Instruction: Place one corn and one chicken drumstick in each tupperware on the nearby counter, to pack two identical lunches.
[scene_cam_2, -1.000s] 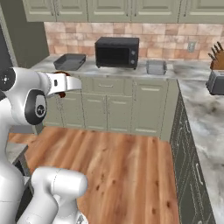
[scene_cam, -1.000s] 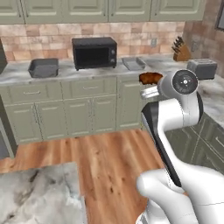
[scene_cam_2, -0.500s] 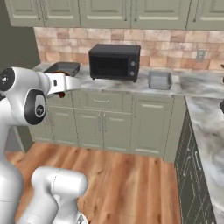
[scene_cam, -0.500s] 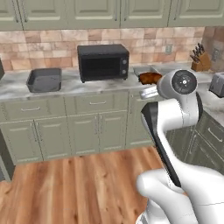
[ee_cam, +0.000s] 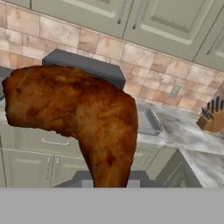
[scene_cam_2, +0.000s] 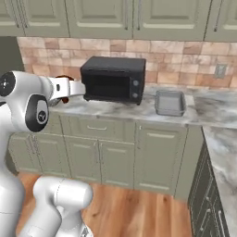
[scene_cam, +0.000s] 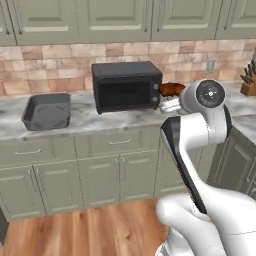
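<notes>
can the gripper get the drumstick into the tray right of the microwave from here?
Probably not yet. The gripper, shut on the drumstick, hangs in front of the microwave, short of the counter. The tray looks open on top, nothing over it.

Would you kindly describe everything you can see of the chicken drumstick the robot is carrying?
The chicken drumstick is a brown-orange roasted piece with a mottled, knobbly skin, broad at one end and narrowing to a bent shank. In the hand view the narrow end points down toward the gripper, which is shut on it, and the thick end reaches to the left. It hangs in the air in front of the black microwave, touching neither counter nor tupperware.
</notes>
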You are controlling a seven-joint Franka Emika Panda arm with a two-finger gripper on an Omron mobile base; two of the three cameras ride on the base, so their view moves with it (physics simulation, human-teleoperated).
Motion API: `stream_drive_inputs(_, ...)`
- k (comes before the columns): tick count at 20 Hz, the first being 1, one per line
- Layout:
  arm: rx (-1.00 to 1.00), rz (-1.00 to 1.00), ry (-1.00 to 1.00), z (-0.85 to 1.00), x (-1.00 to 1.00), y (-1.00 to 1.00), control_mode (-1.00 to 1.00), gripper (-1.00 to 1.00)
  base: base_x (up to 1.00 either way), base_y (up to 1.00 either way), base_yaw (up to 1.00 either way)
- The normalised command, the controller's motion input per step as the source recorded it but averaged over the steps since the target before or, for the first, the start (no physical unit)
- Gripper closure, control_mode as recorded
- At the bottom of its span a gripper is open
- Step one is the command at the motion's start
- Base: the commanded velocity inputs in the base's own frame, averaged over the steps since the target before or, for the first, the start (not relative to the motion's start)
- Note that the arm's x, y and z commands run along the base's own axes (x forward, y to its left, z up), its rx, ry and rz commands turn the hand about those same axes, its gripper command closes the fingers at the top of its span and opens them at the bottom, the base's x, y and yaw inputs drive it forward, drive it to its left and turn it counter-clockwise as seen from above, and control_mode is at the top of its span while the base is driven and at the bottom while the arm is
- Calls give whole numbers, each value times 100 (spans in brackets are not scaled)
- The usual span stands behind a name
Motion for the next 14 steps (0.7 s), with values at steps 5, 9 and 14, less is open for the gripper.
stream_drive_inputs(5,0,0,0,0,0,0,100,100,100,45,0)
stream_drive_inputs(9,0,0,0,0,0,0,100,100,89,74,0)
stream_drive_inputs(14,0,0,0,0,0,0,100,100,47,100,0)
